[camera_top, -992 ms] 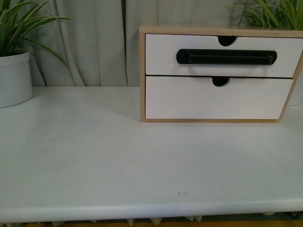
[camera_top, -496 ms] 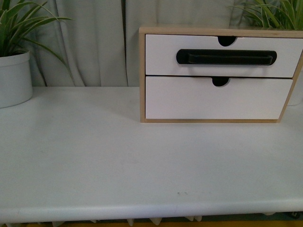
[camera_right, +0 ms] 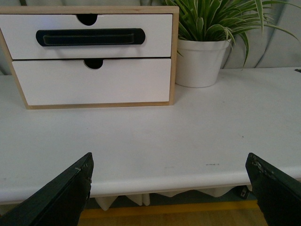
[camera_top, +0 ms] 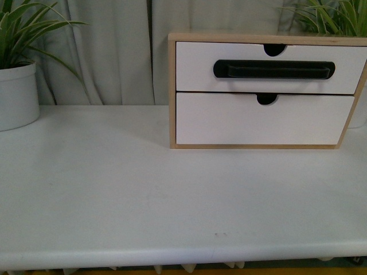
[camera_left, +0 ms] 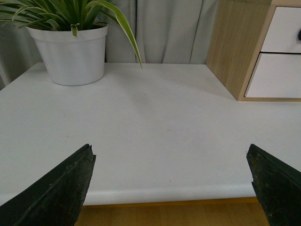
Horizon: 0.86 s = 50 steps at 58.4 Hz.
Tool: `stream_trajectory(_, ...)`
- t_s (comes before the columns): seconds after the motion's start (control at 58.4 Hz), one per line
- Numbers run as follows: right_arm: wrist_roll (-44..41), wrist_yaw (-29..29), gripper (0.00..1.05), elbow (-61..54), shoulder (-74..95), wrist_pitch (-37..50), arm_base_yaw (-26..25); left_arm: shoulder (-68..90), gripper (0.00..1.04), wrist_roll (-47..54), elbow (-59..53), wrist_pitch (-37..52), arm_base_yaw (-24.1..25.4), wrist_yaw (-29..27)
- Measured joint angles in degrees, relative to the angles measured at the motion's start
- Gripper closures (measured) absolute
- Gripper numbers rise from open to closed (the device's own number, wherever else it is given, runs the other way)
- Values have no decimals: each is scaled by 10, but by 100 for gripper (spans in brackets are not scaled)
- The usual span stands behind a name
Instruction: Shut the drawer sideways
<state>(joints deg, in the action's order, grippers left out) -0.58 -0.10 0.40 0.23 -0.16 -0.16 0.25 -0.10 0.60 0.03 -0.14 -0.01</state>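
Note:
The drawer is the upper one of a light-wood-framed box at the table's back right. It has a white front, a long black bar handle and a notch in its top edge. Its front is flush with the lower drawer's. It also shows in the right wrist view. Neither arm shows in the front view. My left gripper is open and empty over the table's front edge, left of the box. My right gripper is open and empty at the front edge, facing the box.
A plain white lower drawer sits under the handled one. A white potted plant stands at the back left, another right of the box. Grey curtains hang behind. The white table spreads in front of the box.

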Motion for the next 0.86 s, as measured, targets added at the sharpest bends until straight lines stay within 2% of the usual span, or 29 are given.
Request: stream_trajectory(0.856, 0, 0, 9, 0, 0, 0, 0, 0, 6, 0, 0, 0, 0, 0)
